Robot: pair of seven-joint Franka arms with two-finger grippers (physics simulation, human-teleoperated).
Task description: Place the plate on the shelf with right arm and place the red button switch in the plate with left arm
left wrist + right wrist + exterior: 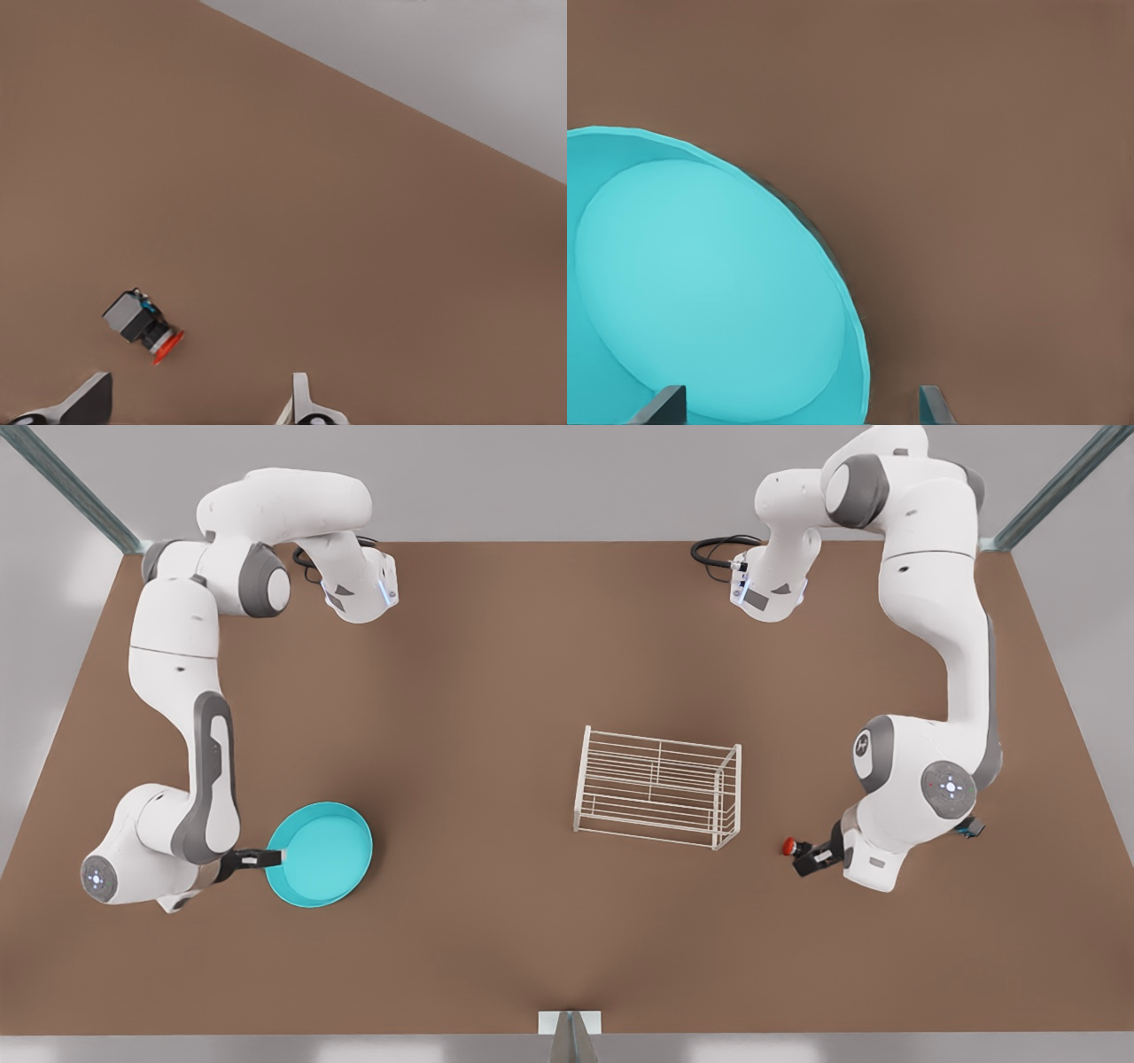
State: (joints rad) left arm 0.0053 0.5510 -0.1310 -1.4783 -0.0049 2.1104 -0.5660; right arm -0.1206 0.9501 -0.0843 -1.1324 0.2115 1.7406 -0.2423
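Observation:
The turquoise plate [321, 854] lies on the table at the front view's left. My right gripper [266, 857] is open at its edge, and in the right wrist view the plate's rim [855, 354] runs between the two fingertips of the right gripper [799, 405]. The white wire shelf [657, 786] stands mid-table. The red button switch [788, 846] lies on its side at the front view's right. Just beside it my left gripper [811, 859] hangs open. In the left wrist view the switch [142, 323] lies just beyond the fingertips of the left gripper [195, 403], untouched.
A small dark object with a teal part [970, 828] peeks out behind the left arm's wrist. Bare brown table [496, 717] stretches between the plate and the shelf. Black cables [713, 549] lie at the table's far edge.

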